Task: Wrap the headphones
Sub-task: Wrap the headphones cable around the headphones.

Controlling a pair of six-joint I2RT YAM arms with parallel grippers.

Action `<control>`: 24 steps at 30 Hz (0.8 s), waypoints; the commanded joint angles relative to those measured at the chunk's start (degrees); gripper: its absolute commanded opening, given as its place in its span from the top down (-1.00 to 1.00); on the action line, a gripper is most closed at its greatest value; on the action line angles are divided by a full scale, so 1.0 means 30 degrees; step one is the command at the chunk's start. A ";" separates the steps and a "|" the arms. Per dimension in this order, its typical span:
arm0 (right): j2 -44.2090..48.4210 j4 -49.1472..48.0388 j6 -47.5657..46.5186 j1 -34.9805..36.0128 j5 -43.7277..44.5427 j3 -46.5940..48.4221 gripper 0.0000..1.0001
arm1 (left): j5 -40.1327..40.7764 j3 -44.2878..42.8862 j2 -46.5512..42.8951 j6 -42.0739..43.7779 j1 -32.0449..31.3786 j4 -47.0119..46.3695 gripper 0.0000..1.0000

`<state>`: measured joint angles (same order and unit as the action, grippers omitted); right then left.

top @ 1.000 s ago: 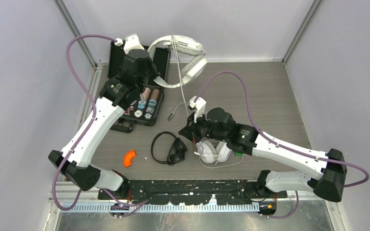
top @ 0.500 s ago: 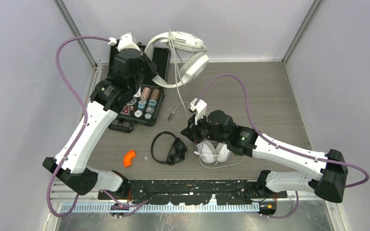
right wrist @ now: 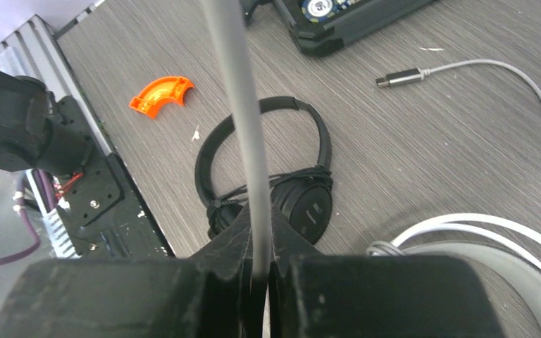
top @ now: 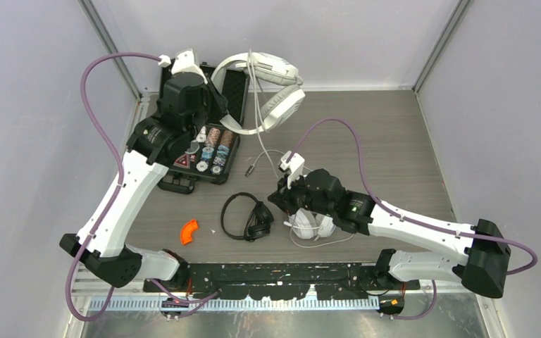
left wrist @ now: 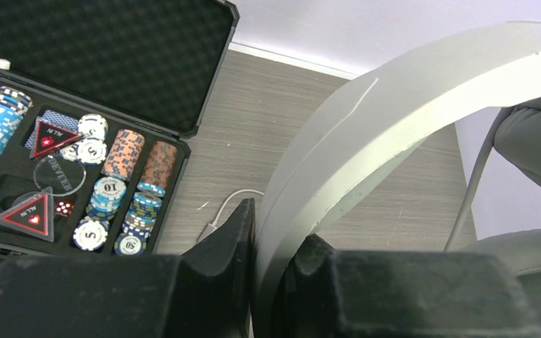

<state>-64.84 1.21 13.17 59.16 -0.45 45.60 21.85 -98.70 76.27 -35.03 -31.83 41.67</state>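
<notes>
**A:** Anything changing since a second ago? Starting at the near edge, the orange piece and the black headset are sitting exactly where they were, flat on the worktop, with the thin cord bunched at the earcups.

**B:** Yeah, those aren't budging. The near white headset is also staying put, lying half under the right arm. The right gripper is what's moving: it's creeping back toward the near edge. It's pressing together on the pale cord, which is running up out of its wrist view.

**A:** And the forearm is stretching low across the worktop from the right, wrist bending down over that headset?

**B:** Yep. Past it, the plug is lying loose on the worktop, near the open chip case.

**A:** And the left arm?

**B:** It's swinging its elbow out to the left compared to before and reaching up over the case. The left gripper is pinching the headband of the raised white headset, holding it up at the far edge against the back wall. The cord is hanging from there down to the right gripper.
</notes>
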 commanded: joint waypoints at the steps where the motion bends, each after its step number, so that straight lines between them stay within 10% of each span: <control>1: 0.1222 -0.1606 -0.0504 0.0061 0.1615 -0.0759 0.80 | -0.0933 -0.2570 -0.0072 0.0140 0.0094 -0.1032 1.00; 24: 0.4162 -0.3254 -0.2017 -0.0801 0.5811 -0.3002 0.68 | -0.8643 -0.3294 -0.0640 0.2106 0.0094 0.3432 1.00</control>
<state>-54.04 -3.16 8.67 57.23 14.44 37.39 2.52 -105.71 77.12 -28.16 -31.79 53.49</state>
